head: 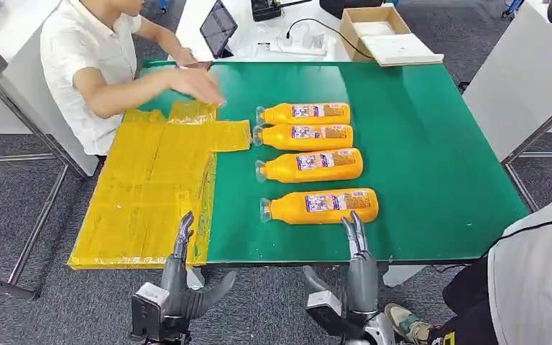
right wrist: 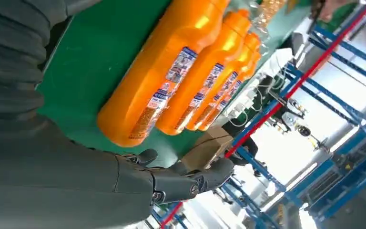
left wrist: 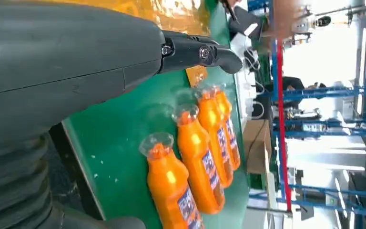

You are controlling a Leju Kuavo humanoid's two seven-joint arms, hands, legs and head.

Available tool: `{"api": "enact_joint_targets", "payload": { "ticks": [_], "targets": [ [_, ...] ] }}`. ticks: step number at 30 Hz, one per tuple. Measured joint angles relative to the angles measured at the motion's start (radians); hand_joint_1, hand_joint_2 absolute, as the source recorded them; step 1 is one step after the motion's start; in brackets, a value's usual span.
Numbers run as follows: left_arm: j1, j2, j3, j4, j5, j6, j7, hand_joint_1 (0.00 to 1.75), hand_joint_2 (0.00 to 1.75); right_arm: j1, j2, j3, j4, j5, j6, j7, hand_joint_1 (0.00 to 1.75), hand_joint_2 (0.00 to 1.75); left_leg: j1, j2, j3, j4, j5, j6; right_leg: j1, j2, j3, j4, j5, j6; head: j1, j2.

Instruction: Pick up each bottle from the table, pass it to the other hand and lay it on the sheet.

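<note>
Person (head: 86, 57) seated at far left corner; tablet (head: 218, 27), power strip (head: 298, 43), open cardboard box (head: 384, 32) behind table.

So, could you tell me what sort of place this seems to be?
Probably a robot lab or workshop: a green work table laid with a yellow sheet, blue metal racking behind, and a tablet nearby.

Workshop — blue racking (right wrist: 343, 119), green worktable (head: 431, 144)

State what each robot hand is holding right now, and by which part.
Nothing is held. The left hand and right hand are both empty at the table's near edge, fingers extended. All four orange bottles lie untouched on the green table.
</note>
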Motion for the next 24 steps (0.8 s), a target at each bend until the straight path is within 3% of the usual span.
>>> {"api": "enact_joint_targets", "payload": {
  "ticks": [9,17,21,24],
  "targets": [
    [-0.062,-0.034,-0.024,0.077,0.026,-0.084,-0.019,0.00,1.75,-0.197,-0.120,-0.083,0.196,0.174,0.095,0.081,0.00,1.75,-0.003,0.000,0.000,0.001,0.002,0.003,-0.002,0.000,0.001,0.000,0.002,0.002,0.000,0.000],
    [-0.063,-0.035,-0.024,0.078,0.027,-0.086,-0.019,0.00,1.75,-0.203,-0.124,-0.084,0.203,0.179,0.099,0.084,0.00,1.75,-0.003,0.000,0.000,0.001,0.002,0.003,-0.002,0.000,0.001,0.000,0.002,0.002,0.000,0.000],
    [-0.102,-0.042,-0.064,0.142,0.041,-0.124,-0.028,0.00,1.75,-0.392,-0.156,-0.076,0.456,0.267,0.157,0.144,0.00,1.75,-0.001,0.000,-0.001,0.001,0.002,0.002,-0.001,0.000,0.000,0.001,0.002,0.002,0.000,0.000],
    [-0.108,-0.048,-0.071,0.152,0.043,-0.128,-0.029,0.00,1.75,-0.440,-0.148,-0.062,0.514,0.284,0.184,0.162,0.00,1.75,-0.002,0.000,-0.001,0.001,0.002,0.002,-0.001,0.000,0.000,0.000,0.002,0.002,0.000,0.000]
  ]
}}
